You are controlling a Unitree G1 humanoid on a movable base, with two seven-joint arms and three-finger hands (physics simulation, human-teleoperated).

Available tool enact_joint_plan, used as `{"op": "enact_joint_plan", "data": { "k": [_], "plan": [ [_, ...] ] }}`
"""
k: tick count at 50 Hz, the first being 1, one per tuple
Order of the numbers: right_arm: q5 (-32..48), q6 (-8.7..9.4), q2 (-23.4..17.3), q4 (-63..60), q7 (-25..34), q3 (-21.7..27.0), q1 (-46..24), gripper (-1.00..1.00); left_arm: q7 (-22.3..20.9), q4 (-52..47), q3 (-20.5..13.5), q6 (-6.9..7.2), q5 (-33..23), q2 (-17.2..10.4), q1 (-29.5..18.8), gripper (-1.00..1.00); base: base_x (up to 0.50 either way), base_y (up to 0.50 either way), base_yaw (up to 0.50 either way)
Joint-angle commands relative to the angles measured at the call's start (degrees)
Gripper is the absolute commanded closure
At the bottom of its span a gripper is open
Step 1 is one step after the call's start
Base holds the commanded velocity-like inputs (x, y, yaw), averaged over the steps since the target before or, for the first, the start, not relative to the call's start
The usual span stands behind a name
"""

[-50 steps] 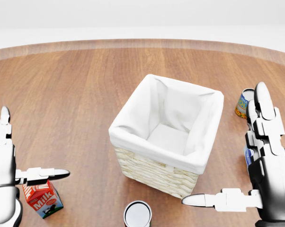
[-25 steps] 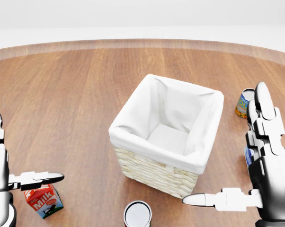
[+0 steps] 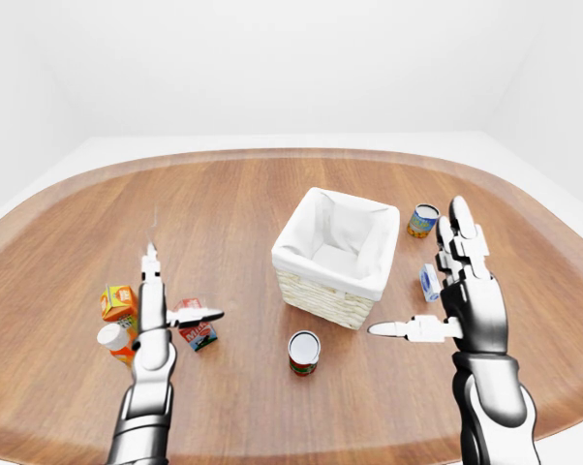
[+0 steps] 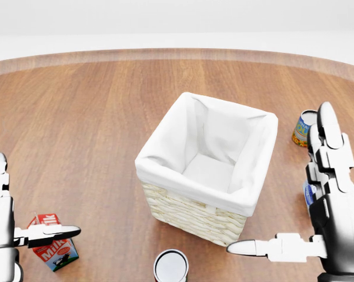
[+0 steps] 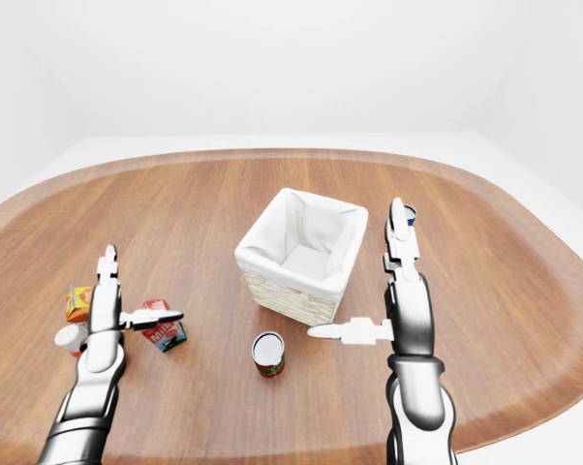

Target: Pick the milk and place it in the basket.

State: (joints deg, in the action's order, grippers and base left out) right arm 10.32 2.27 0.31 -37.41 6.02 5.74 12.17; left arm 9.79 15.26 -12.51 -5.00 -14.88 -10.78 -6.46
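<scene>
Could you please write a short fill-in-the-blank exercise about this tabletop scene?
1. The basket is lined with ____ cloth.
2. The milk carton is mostly ____ in colour.
3. The left robot hand has its fingers ____ above the milk.
4. Below the basket in the head view stands a ____.

Missing words: white; red; open; can

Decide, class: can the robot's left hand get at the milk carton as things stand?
Probably yes. The left hand is open right beside the milk carton, one finger stretched across its top, and nothing lies between them. The orange carton and bottle stand on the other side of the arm.
</scene>
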Motion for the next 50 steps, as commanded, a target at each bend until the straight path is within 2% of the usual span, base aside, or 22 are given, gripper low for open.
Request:
{"op": "enact_joint_plan", "data": {
  "k": [1, 21, 41, 50],
  "plan": [
    [-0.03, -0.25, 0.02, 0.16, -0.01, 0.11, 0.04, -1.0, 0.98, 3.55, 0.45, 0.0, -0.56, -0.17, -0.31, -1.0, 0.0, 0.0, 0.0],
    [-0.15, -0.38, 0.08, 0.05, 0.06, 0.16, 0.28, -1.0, 1.64, 10.41, 0.74, 0.0, 1.53, -1.47, -2.92, -1.0, 0.0, 0.0, 0.0],
    [0.0, -0.53, 0.09, 0.22, -0.02, 0.05, 0.31, -1.0, 4.51, 20.32, 1.29, 0.0, 0.78, -3.13, -5.34, -1.0, 0.0, 0.0, 0.0],
    [0.01, -0.43, 0.07, 0.26, -0.03, 0.05, 0.22, -1.0, 4.5, 20.28, 1.36, 0.0, 1.0, -3.23, -5.37, -1.0, 0.0, 0.0, 0.0]
  ]
}}
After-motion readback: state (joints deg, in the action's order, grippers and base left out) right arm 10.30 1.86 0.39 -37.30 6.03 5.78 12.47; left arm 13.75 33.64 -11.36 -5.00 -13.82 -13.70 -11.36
